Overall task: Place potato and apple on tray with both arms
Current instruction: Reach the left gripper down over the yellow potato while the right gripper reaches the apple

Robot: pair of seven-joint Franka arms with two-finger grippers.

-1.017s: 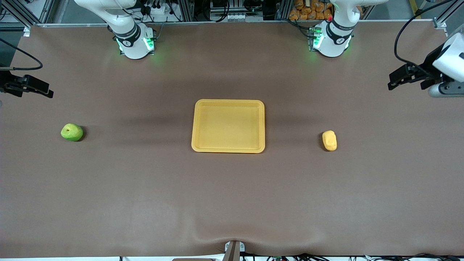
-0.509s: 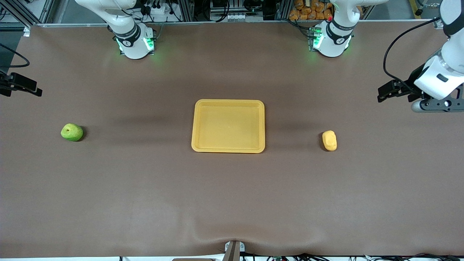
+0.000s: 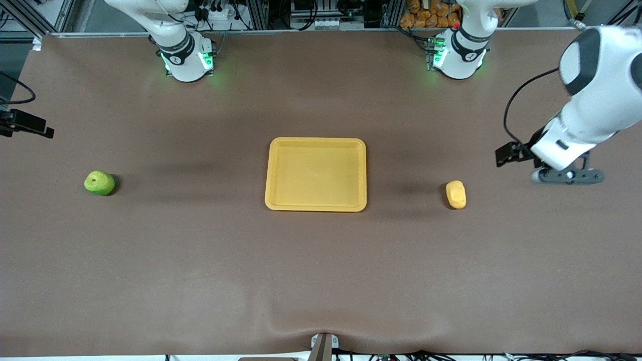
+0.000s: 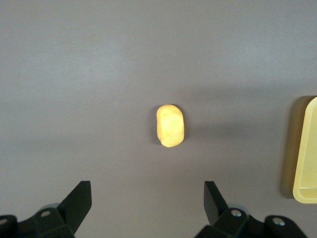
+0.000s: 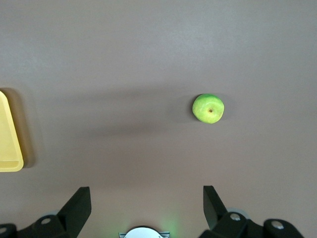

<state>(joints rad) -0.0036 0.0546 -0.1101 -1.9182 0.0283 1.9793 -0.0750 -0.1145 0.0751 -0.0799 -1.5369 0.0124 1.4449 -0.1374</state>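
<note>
My left gripper over counter near potato, jaws wide, empty | right gripper near apple, jaws wide, empty | tray between both, bare, so each arm takes its nearer fruit

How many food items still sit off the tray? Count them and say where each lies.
2. The apple lies on the table toward the right arm's end; the potato lies toward the left arm's end. The tray between them holds nothing. None seems hidden.

tray mid-table | potato toward left arm's end | apple toward right arm's
</note>
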